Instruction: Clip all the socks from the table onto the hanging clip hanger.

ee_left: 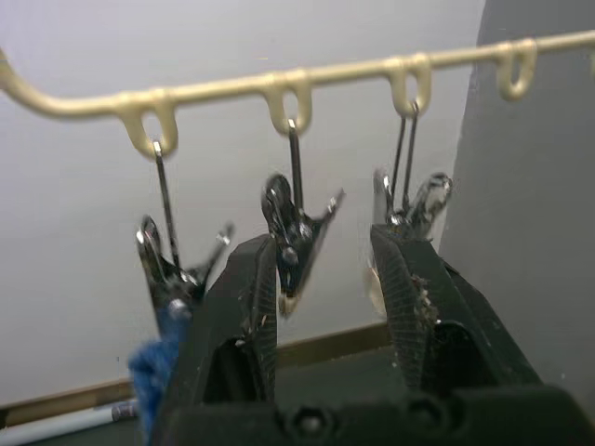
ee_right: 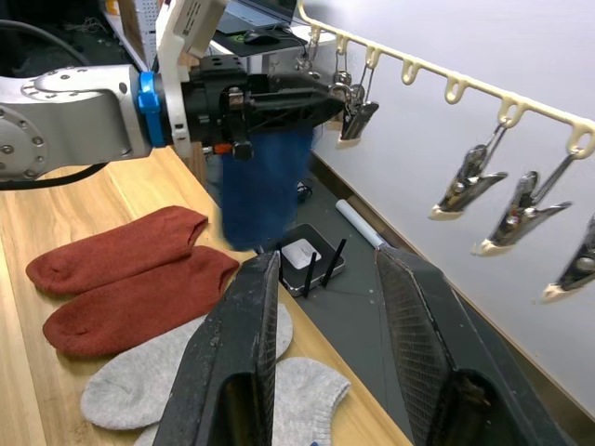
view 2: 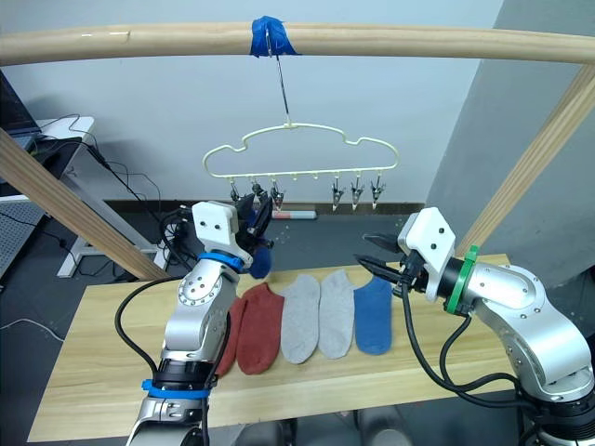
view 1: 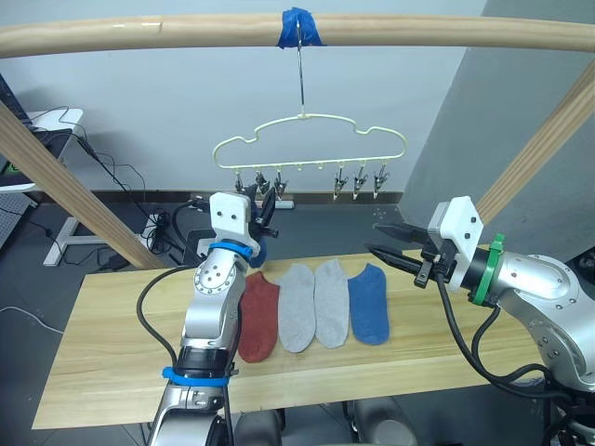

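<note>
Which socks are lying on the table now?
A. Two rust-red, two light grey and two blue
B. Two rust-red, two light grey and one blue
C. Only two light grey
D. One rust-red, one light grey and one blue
B: on the table lie two rust-red socks, two light grey socks and one blue sock; the other blue sock hangs at the clip hanger by the left gripper.

Light is even and soft in the head views, bright enough to show the grain of the surface [view 1: 112, 344]; shadows under the socks [view 1: 316, 307] are faint; a pale sheen lies along the wooden pole [view 1: 139, 35]; the left wrist view is blurred, its clips [ee_left: 293, 232] and fingers [ee_left: 409, 297] smeared; the right wrist view is sharper, though its near fingers [ee_right: 242, 362] are soft.
</note>
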{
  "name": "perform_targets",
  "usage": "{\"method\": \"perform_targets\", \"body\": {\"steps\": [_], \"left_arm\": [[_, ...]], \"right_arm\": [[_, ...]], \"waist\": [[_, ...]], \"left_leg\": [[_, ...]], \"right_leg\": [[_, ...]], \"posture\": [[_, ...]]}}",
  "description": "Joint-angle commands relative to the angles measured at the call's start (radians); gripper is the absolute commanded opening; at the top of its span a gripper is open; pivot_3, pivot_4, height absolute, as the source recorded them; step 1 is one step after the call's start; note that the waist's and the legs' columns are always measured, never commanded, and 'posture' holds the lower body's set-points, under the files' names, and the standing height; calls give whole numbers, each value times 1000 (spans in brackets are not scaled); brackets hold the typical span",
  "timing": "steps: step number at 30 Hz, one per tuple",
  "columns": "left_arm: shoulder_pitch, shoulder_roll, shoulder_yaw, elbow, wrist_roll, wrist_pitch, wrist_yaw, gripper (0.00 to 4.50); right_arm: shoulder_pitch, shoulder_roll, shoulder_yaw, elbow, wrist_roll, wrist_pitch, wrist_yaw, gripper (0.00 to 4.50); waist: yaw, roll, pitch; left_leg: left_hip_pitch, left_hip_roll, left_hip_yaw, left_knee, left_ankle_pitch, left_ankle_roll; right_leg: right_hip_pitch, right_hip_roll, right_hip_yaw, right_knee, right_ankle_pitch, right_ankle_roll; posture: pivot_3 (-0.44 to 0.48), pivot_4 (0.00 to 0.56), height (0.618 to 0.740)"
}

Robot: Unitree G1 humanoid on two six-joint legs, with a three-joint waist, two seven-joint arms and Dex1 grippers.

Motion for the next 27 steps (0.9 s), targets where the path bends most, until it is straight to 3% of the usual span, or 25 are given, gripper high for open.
{"method": "perform_targets", "body": {"steps": [1, 27], "left_arm": [[-23, 1, 13, -9, 5, -32, 5, 1765], [-55, -1, 25, 19, 2, -37, 3, 1765]], "right_arm": [[-6, -13, -30, -38, 25, -8, -2, 1707], [-9, -32, -34, -27, 64, -8, 7, 1707]], "waist": [[0, 0, 0], [0, -2, 3]], "left_leg": [[0, 0, 0, 0, 0, 0], [0, 0, 0, 0, 0, 0]], "right_leg": [[0, 0, 0, 0, 0, 0], [0, 0, 0, 0, 0, 0]], "posture": [[-260, 220, 740], [-254, 226, 740]]}}
